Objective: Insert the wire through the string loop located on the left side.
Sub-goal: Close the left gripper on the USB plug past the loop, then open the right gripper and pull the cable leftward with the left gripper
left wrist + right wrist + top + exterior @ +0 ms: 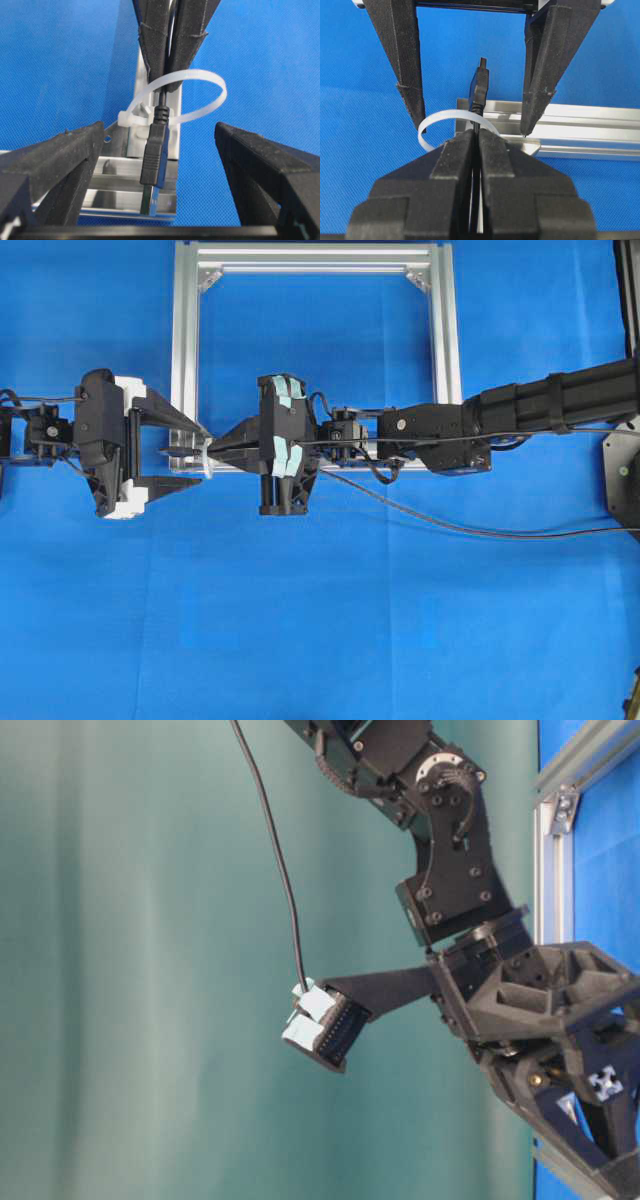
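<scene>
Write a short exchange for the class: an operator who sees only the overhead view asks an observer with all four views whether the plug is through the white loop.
Operator: From above I can't tell. Is it through?
Observer: Yes. The left wrist view shows the plug of the wire sticking out past the string loop, which circles the cable behind it.
Operator: Is the right gripper actually clamping it?
Observer: Yes. The right wrist view shows its fingers shut on the wire, right at the loop.
Operator: Is the left gripper gripping the plug?
Observer: No. Its fingers stand wide open on either side of the plug, clear of it.
</scene>
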Robot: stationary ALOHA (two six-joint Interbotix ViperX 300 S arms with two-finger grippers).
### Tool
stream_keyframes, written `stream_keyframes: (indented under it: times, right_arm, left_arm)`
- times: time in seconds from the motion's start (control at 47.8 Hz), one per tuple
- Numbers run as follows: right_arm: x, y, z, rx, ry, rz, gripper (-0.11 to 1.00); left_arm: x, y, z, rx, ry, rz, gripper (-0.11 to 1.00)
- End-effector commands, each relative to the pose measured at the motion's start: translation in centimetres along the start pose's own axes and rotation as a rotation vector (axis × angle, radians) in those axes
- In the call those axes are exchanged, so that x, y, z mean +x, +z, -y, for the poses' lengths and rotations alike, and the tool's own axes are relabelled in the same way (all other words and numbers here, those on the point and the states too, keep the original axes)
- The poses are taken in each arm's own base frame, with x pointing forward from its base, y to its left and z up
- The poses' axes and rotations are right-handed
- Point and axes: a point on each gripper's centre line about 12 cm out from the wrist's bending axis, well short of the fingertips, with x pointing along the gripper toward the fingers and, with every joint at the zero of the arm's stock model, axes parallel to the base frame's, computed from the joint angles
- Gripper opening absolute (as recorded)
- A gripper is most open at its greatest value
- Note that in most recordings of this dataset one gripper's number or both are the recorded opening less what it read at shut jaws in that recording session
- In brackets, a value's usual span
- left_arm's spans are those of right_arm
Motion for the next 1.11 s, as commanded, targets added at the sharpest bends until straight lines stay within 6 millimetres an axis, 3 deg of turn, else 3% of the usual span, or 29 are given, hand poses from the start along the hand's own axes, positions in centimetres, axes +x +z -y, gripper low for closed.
stream_keyframes:
  times: [0.0,0.105,0.251,0.335,1.088]
  right_arm:
    - [-0.19,1.60,-0.04,0.001,0.002,0.040,0.00]
    - [-0.19,1.60,-0.04,0.001,0.002,0.040,0.00]
    - [-0.19,1.56,-0.03,0.002,0.001,0.037,0.00]
    - [-0.19,1.58,-0.03,0.002,0.001,0.038,0.00]
    - [-0.18,1.29,-0.30,-0.008,0.008,0.015,0.02]
  left_arm:
    - [0.04,0.68,0.04,-0.001,-0.002,0.026,0.86]
    - [-0.04,0.79,0.08,-0.007,-0.004,0.034,0.72]
    - [-0.27,0.95,0.03,-0.005,-0.002,0.047,0.24]
    - [-0.28,0.99,0.03,-0.003,-0.002,0.049,0.06]
    - [-0.28,0.64,0.03,-0.009,-0.002,0.024,0.06]
